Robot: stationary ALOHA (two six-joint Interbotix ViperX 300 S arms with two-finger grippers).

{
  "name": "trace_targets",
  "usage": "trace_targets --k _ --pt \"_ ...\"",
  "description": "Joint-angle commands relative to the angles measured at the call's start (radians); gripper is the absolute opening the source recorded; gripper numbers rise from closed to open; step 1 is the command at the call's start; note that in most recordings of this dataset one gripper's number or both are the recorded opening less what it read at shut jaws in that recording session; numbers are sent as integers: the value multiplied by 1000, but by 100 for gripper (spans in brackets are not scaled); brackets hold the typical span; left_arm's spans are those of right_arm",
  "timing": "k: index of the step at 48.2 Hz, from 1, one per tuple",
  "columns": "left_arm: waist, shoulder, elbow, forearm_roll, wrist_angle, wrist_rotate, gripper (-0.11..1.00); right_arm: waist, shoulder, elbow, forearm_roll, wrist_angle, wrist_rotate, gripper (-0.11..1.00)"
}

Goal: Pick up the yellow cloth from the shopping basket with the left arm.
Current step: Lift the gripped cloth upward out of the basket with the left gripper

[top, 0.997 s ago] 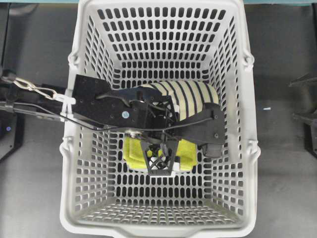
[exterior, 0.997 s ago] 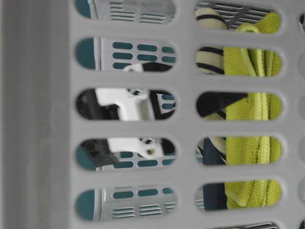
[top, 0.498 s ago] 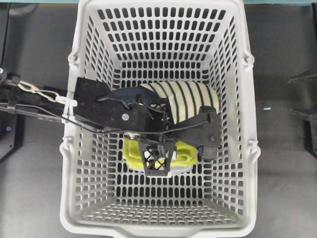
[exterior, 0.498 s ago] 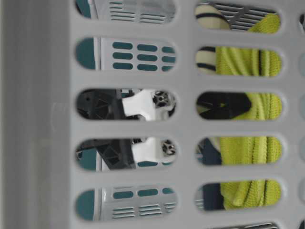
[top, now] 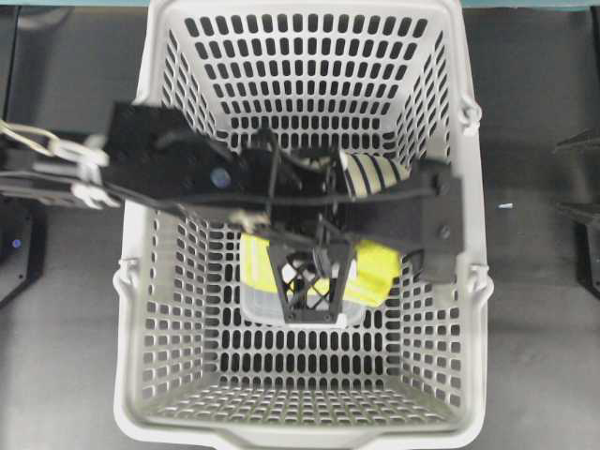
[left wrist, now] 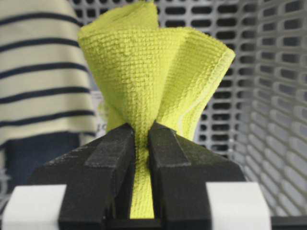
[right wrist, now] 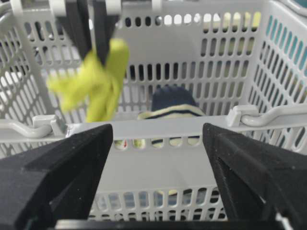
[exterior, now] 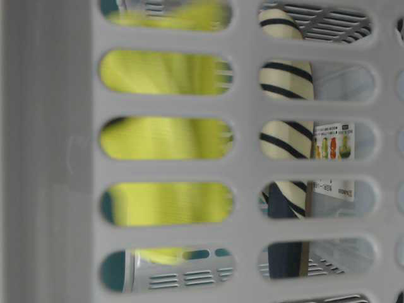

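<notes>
My left gripper is shut on the yellow cloth inside the shopping basket. In the left wrist view the jaws pinch a bunched fold of the cloth at the left gripper, and the rest fans out beyond the tips. The right wrist view shows the cloth hanging from the left gripper, clear of the basket floor and about level with the rim. My right gripper stands open outside the basket wall, holding nothing.
A cream slipper with navy stripes lies on the basket floor behind the left arm, also seen as the slipper beside the cloth. A clear packet with a printed label lies beneath where the cloth was. Slotted walls close in on all sides.
The left gripper closed on the cloth, then rose with it. The cloth left the basket floor and now hangs bunched from the jaws. The right gripper stayed open.
</notes>
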Motion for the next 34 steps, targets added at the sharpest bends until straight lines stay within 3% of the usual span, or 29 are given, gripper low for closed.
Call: trace_targets --k 1,8,16,34 --pt "-2 -20 -175 3 118 0 6 -2 6 -15 3 -5 0 73" --pt "-2 15 -339 5 262 -2 6 -2 5 -15 3 -5 0 73" --pt "-2 80 -457 3 407 -2 6 -2 2 -14 3 -5 0 73" --pt "2 112 -485 3 410 -3 6 -3 2 -11 3 -5 2 73"
